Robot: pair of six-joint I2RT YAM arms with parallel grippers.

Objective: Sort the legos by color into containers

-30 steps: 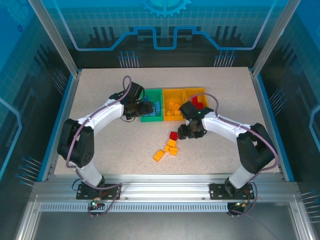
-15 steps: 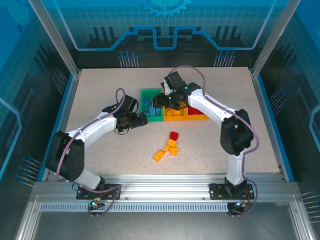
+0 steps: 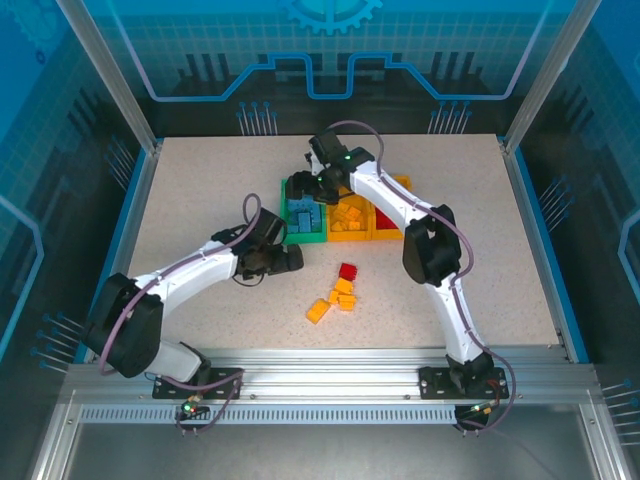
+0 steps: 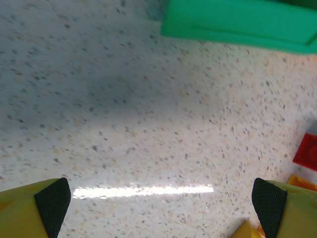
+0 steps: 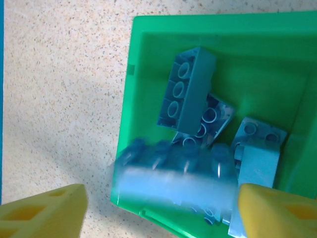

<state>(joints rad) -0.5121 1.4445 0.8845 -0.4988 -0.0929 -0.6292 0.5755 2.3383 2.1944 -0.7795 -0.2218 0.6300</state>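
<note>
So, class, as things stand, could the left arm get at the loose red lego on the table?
Probably yes. The left gripper hangs open near the red lego, with bare table between them, and the right gripper is away over the green bin.

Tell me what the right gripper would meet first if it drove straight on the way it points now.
The right gripper, jaws open, points down into the green bin. First in line looks to be the blurred blue brick between the jaws, then the other blue bricks; depth is unclear.
</note>
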